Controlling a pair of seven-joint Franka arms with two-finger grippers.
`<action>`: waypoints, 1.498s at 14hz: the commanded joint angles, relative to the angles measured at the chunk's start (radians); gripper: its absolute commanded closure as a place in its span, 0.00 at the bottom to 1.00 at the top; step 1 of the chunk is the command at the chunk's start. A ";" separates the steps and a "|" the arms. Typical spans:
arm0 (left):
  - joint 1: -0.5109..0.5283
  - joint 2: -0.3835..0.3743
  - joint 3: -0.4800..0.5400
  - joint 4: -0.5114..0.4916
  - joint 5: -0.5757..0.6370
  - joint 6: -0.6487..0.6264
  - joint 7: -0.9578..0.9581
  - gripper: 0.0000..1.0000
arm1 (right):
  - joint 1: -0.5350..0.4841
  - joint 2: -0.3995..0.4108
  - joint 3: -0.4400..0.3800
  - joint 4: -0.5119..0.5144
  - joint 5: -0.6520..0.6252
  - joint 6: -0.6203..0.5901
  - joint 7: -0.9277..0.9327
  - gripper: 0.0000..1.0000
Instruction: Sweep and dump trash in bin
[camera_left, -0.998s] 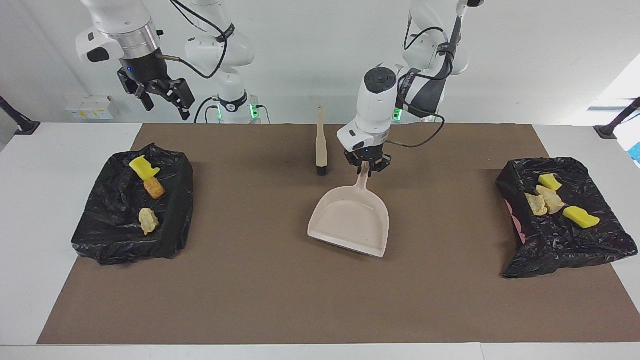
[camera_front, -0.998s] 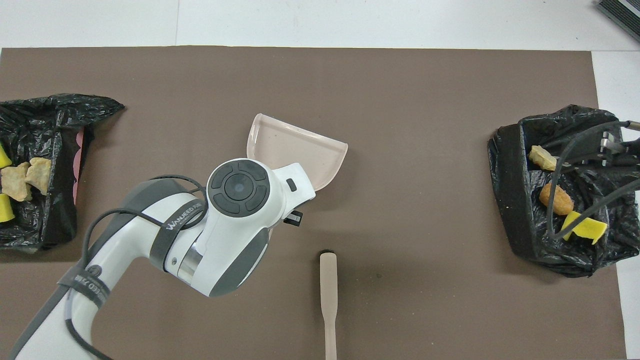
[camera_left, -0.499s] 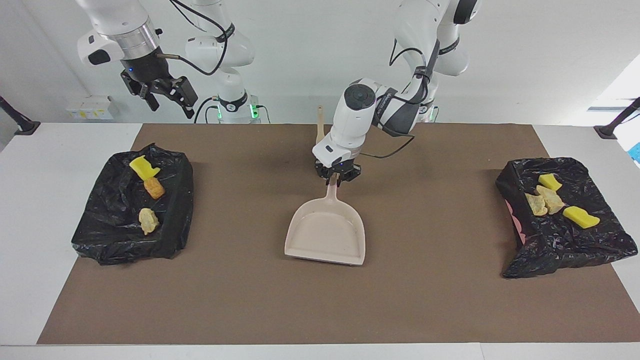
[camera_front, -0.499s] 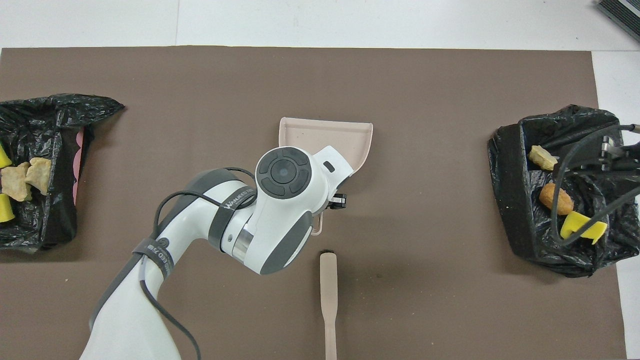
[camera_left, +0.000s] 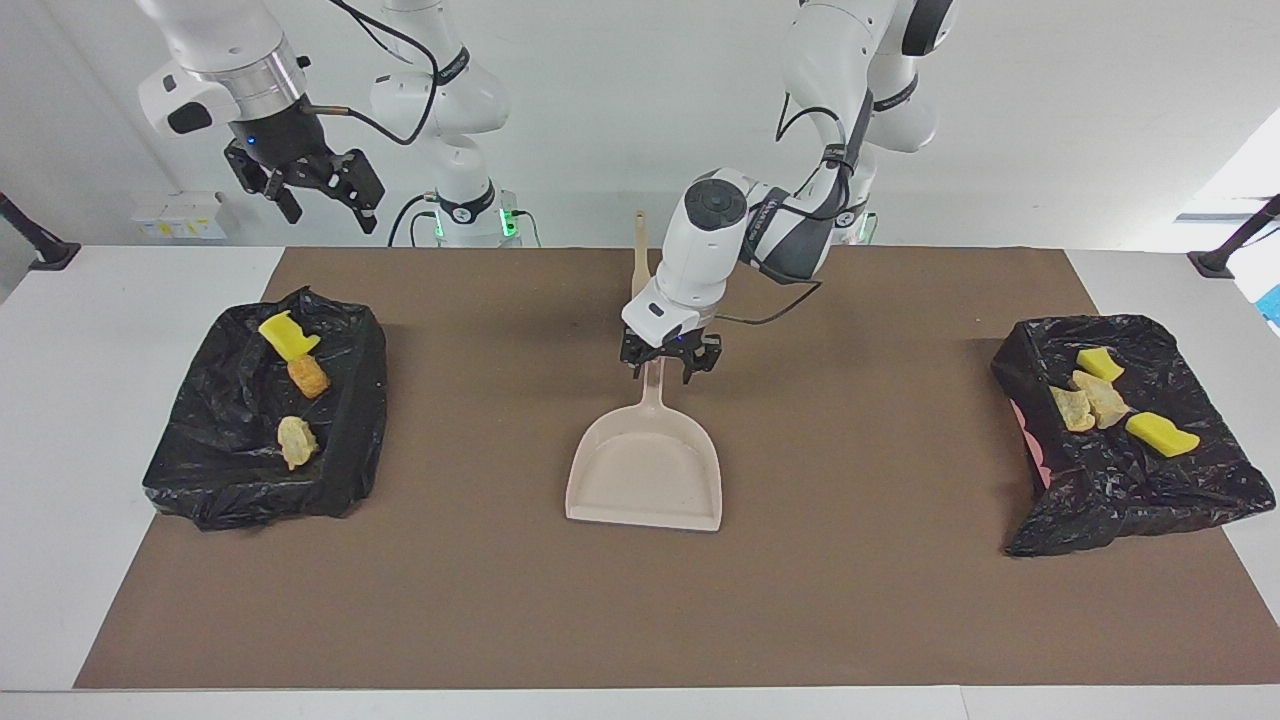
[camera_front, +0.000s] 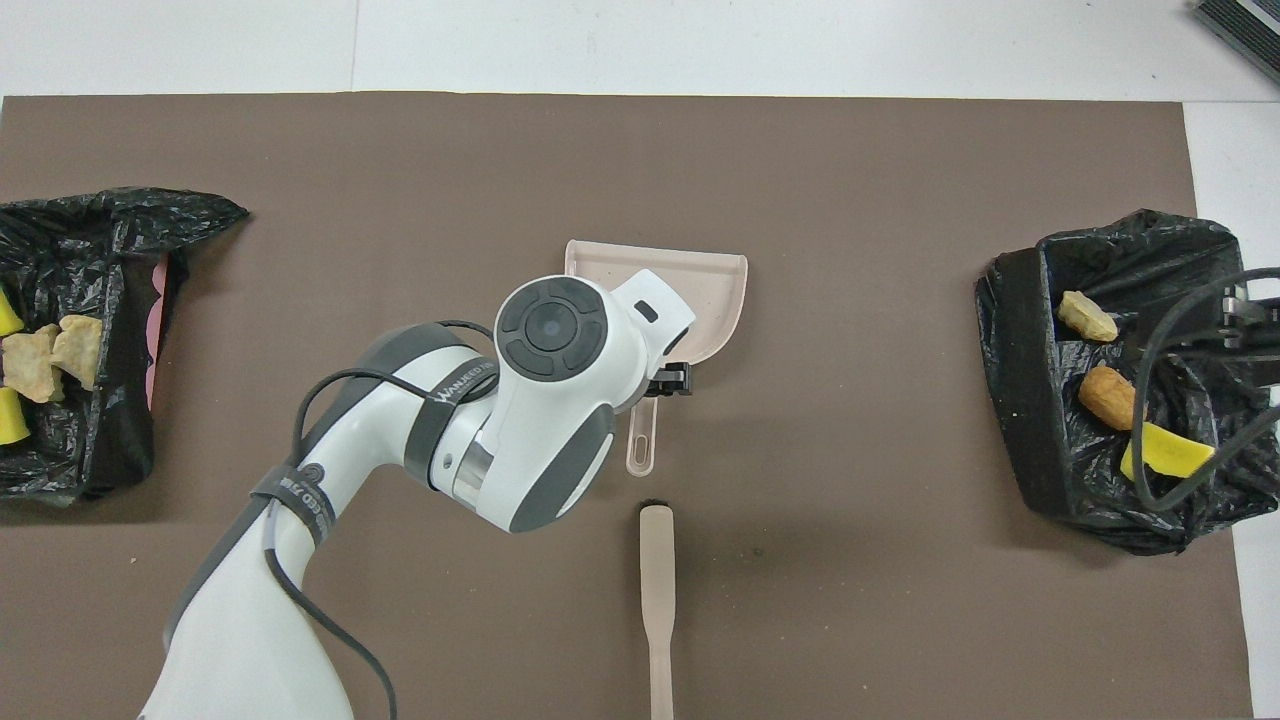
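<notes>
The brush is seen lying nearest the robots on the brown mat, its handle toward them and its dark bristle end close to the tip of the dustpan handle, apart from it. The beige dustpan is laid flat at mid-mat, empty, its open mouth turned away from the robots. The left hand is positioned over the dustpan's handle with its fingers spread to either side of it; whether they touch the handle cannot be told. In the overhead view the left arm's wrist covers the inner part of the pan. The right hand is held high above the right arm's end of the surface, fingers spread and nothing between them.

The trash is found in two black-lined bins. Three pieces are seen in the bin at the right arm's end, and four pieces in the bin at the left arm's end. A cable of the right arm crosses the first bin in the overhead view.
</notes>
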 joint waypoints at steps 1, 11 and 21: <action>0.077 -0.027 0.002 0.002 -0.006 -0.032 -0.002 0.00 | 0.004 -0.016 0.004 -0.021 -0.009 0.025 -0.016 0.00; 0.399 -0.144 0.015 0.004 -0.003 -0.174 0.377 0.00 | 0.005 -0.027 0.007 -0.038 0.005 0.021 -0.016 0.00; 0.625 -0.306 0.042 0.044 0.061 -0.392 0.615 0.00 | -0.002 -0.027 0.009 -0.038 0.006 0.022 -0.018 0.00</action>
